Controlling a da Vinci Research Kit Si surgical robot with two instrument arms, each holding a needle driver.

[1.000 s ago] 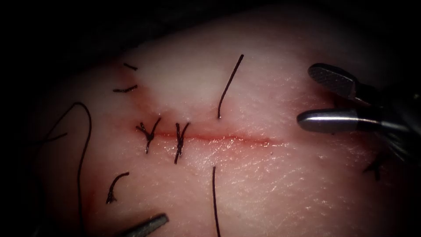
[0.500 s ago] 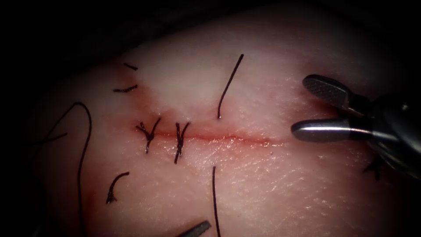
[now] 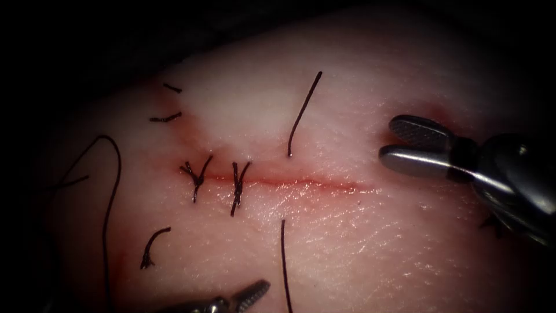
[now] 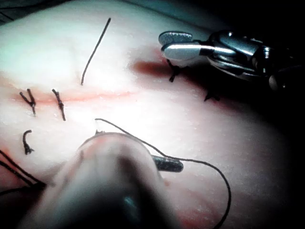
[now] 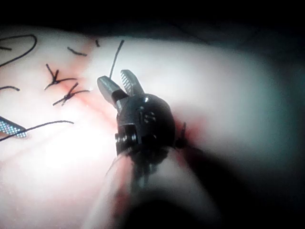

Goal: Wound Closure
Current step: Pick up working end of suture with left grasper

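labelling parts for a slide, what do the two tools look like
Right tool: polished silver metal, two blunt rounded jaws with fine cross-hatched inner faces, on a dark rounded wrist housing with small screws or pins at its base. Left tool: a slim grey metal tip with a ridged gripping face and a small joint behind it.

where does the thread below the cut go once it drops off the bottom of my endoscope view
observer: In the left wrist view the thread runs past the left tool, then curves in a wide loop lying on the tissue. I can't tell if that tool holds it.
operator: right tool carrying anything
observer: The right wrist view looks from behind at the right tool: jaws apart, nothing between them.
operator: whats under it
observer: The left wrist view shows a dark stitch and red fluid on the tissue just beneath it.
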